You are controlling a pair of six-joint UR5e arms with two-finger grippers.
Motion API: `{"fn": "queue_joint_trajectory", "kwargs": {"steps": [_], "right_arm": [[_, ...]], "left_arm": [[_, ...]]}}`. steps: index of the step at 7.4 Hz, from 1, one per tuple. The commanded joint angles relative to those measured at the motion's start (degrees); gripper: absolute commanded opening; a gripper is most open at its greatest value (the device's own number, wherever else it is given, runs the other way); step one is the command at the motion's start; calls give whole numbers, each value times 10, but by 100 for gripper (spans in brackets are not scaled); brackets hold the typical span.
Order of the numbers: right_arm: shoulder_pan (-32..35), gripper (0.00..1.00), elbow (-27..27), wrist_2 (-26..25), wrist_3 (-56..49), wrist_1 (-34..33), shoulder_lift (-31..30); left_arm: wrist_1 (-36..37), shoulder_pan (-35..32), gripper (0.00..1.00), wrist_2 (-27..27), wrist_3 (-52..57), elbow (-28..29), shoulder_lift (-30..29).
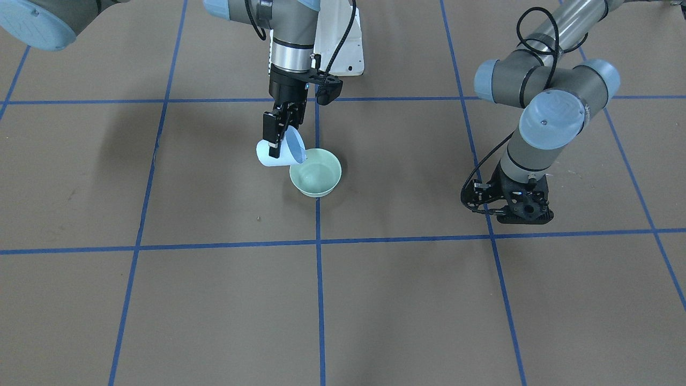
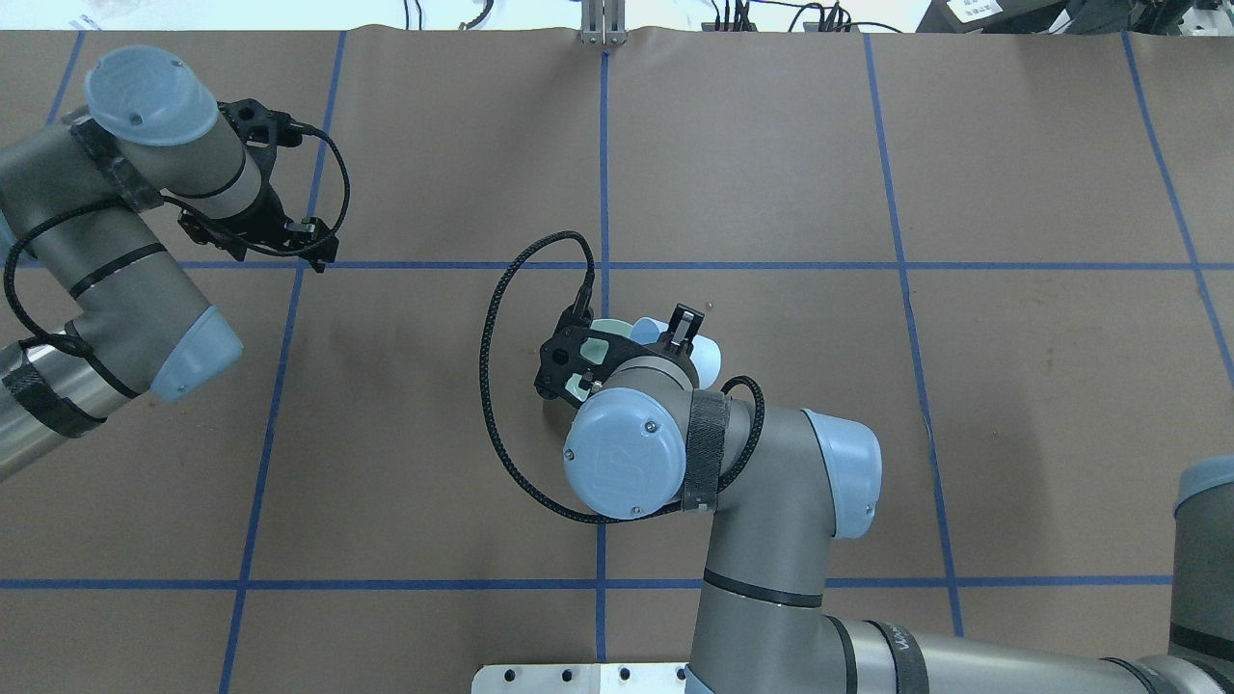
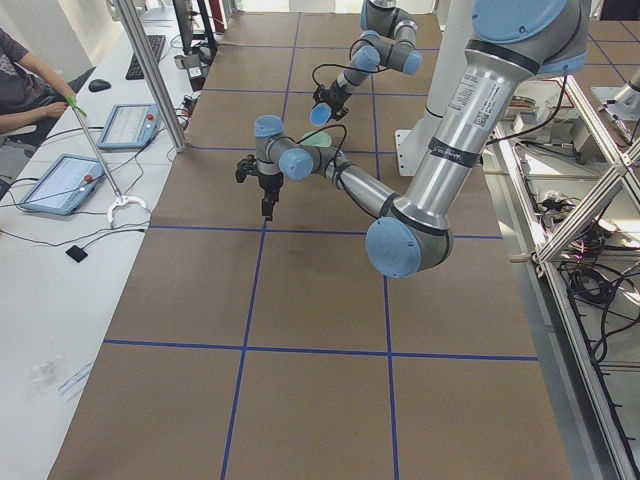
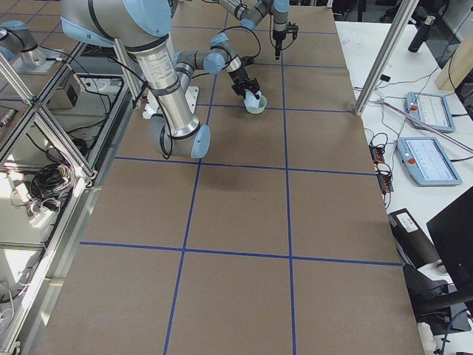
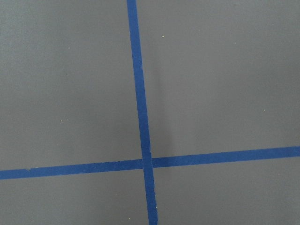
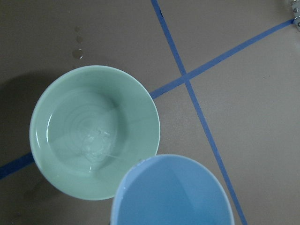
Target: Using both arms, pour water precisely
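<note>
Clear rippled water point(image 6: 91, 136) in green bowl point(image 6: 145, 117)

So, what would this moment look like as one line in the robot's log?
right claw: holds blue cup tipped over green bowl | water: in bowl | left claw: away from bowl, over bare table

Both arms are the same build. The right arm point(image 2: 771, 501) and left arm point(image 2: 106, 260) are matte grey tubes with pale blue round caps on the joints. The caps have a couple of tiny screws, and one has an embossed logo. There are thin black rings at the seams, plus shiny silver sections with lettering I can't read. A black braided cable point(image 2: 484, 376) loops off each wrist, with black straps on the tubes. The right end effector point(image 1: 283, 136) and left end effector point(image 3: 268, 208) are all black.
</note>
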Motion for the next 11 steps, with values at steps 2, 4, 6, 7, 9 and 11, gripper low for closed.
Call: {"fn": "queue_joint_trajectory", "kwargs": {"steps": [2, 4, 6, 7, 9, 11], "right_arm": [[0, 47, -7, -4, -8, -8, 7], [0, 47, -10, -5, -9, -14, 9], [0, 47, -10, -5, -17, -26, 16], [0, 47, -10, -5, -18, -34, 19], [0, 47, -10, -13, -24, -35, 20], [0, 47, -10, -14, -25, -36, 19]], "left_arm": [[0, -1, 99, 0, 0, 0, 0], [0, -1, 99, 0, 0, 0, 0], [0, -1, 99, 0, 0, 0, 0], [0, -1, 99, 0, -1, 0, 0], [0, 0, 99, 0, -1, 0, 0], [0, 0, 99, 0, -2, 0, 0]]}}
